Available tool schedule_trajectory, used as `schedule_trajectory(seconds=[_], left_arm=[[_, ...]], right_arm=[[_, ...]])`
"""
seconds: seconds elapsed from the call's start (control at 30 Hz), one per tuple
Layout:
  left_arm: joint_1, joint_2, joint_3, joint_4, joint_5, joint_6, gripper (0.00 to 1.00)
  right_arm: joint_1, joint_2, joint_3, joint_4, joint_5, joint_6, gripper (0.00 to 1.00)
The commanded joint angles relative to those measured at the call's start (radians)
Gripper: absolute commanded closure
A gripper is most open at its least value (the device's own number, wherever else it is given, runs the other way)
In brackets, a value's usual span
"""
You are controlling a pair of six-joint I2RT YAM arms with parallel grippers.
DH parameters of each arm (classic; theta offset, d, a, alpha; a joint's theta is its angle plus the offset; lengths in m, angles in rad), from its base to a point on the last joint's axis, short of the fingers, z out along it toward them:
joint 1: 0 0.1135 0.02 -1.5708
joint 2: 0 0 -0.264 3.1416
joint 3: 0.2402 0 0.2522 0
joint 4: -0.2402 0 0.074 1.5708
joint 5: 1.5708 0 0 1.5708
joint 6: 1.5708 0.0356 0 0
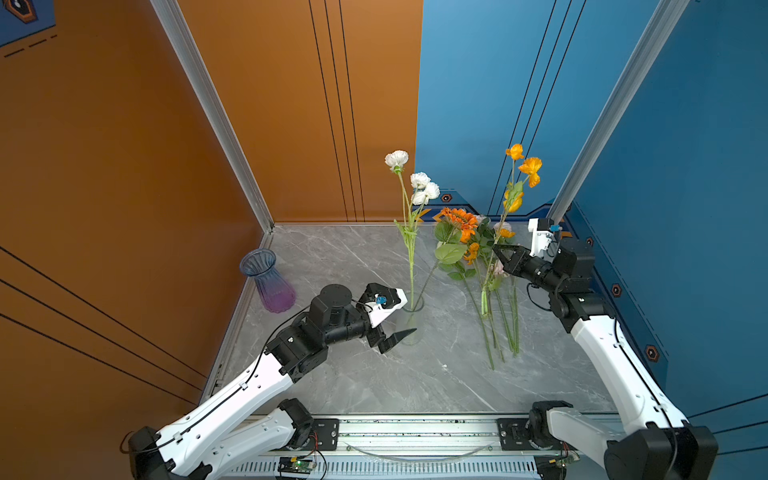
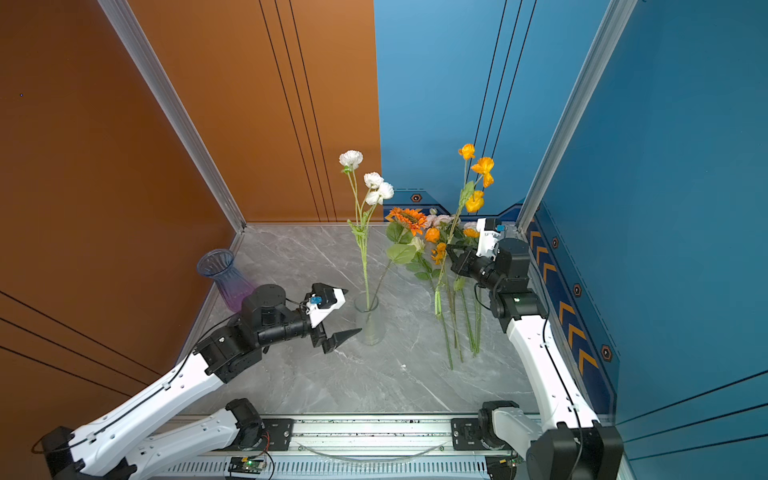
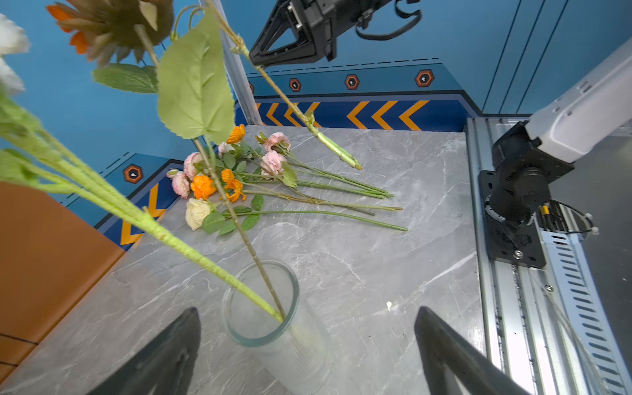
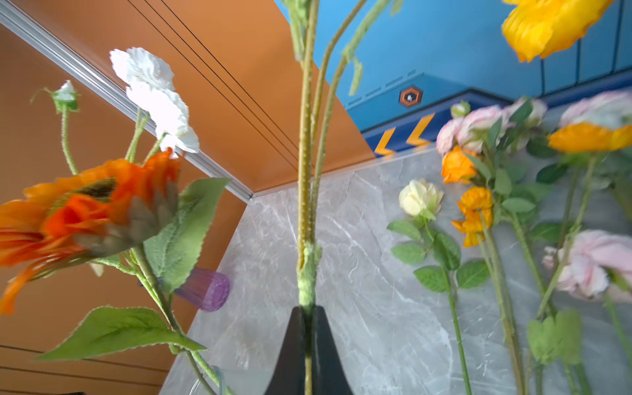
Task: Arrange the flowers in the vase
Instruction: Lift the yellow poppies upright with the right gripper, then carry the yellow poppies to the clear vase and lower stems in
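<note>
A clear glass vase stands mid-table with two flowers in it: a white-bloomed stem and an orange daisy-like one. My left gripper is open at the vase's left side, its fingers apart above and short of the glass and not touching it. My right gripper is shut on the stem of a tall yellow-orange flower, held upright above the table. Several more flowers lie flat at the right.
A purple-tinted glass vase stands empty at the table's left edge, by the orange wall. The blue wall and a metal post stand behind the right arm. The arms' rail runs along the front.
</note>
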Motion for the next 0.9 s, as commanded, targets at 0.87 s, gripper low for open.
schedule_trajectory(seconds=[0.87], left_arm=[[0.074, -0.149, -0.005, -0.101, -0.010, 0.049, 0.02]], right_arm=[[0.777, 0.058, 0.166, 0.353, 0.341, -0.496, 1.00]])
